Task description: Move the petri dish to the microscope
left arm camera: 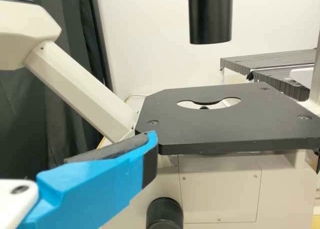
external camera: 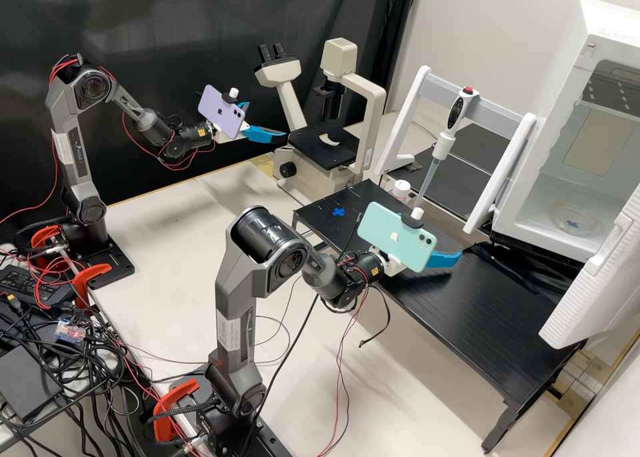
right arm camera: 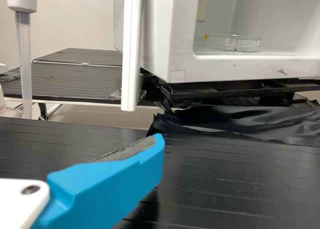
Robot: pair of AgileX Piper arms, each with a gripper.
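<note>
The clear petri dish lies inside the open white box; in the right wrist view the dish has a yellow mark at its rim. Beside the microscope, my left gripper stands open, fingers apart and holding nothing. In the left wrist view, one finger of that gripper is near the corner of the black microscope stage. My right gripper, open, is over the black bench in front of the white box. A finger of that gripper shows in the right wrist view, apart from the dish.
The white box has its door swung out to the side. A pipette hangs on a white stand. A blue cross is on the black bench, and a small white-capped item is behind the bench.
</note>
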